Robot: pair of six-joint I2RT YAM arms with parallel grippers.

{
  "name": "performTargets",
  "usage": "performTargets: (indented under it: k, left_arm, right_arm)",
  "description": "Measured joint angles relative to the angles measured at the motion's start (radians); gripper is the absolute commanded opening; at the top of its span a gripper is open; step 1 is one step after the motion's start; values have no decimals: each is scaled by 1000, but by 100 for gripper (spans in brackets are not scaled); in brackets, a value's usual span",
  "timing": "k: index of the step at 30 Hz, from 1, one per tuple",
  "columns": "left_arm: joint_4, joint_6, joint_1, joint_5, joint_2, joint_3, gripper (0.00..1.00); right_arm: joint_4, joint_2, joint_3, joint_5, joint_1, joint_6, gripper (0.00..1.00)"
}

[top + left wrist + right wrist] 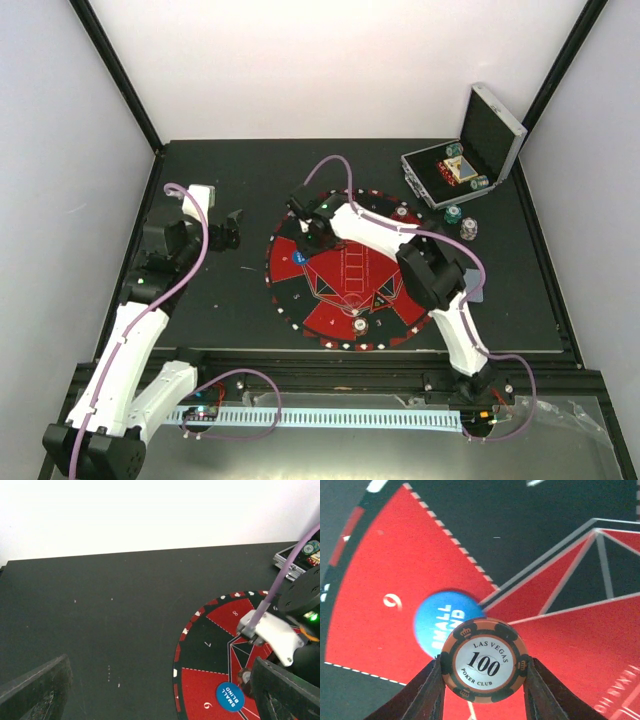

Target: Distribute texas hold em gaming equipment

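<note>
1. The left tool (230, 222) hangs over bare desk (200, 180), well left of the mat. Its jaws are spread wide, with nothing between them.
2. The round red-and-black mat (290, 295) lies mid-desk. A blue "SMALL BLIND" disc (297, 258) (229, 696) (437, 620) lies flat on the red sector numbered 6, near the mat's left edge.
3. The right tool (308, 228) (484, 672) is out over the mat, just beyond the blue disc. Its jaws stand narrow, clamped on a poker chip (484, 660) with an orange-and-black rim and a white face reading "LAS VEGAS 100 POKER CLUB". The chip is held roughly flat, facing the wrist camera. It sits over the red field just beside the disc — whether it touches the mat cannot be told.
4. A black triangle marker (383, 298) lies on the mat's near-right part.
5. Right of the mat, a teal chip (453, 213) and a white-grey chip (469, 228) sit close together on the desk. Behind them is the open silver case (495, 130), with more chips inside.
</note>
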State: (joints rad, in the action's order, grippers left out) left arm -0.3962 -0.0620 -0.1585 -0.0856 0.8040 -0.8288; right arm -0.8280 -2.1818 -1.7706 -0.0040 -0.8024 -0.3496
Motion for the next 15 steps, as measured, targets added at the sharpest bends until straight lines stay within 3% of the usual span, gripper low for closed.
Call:
performTargets:
  k: [15]
  left_arm:
    - [0, 0, 0, 17, -14, 0, 99]
  right_arm:
    - [-50, -199, -266, -21, -62, 0, 39]
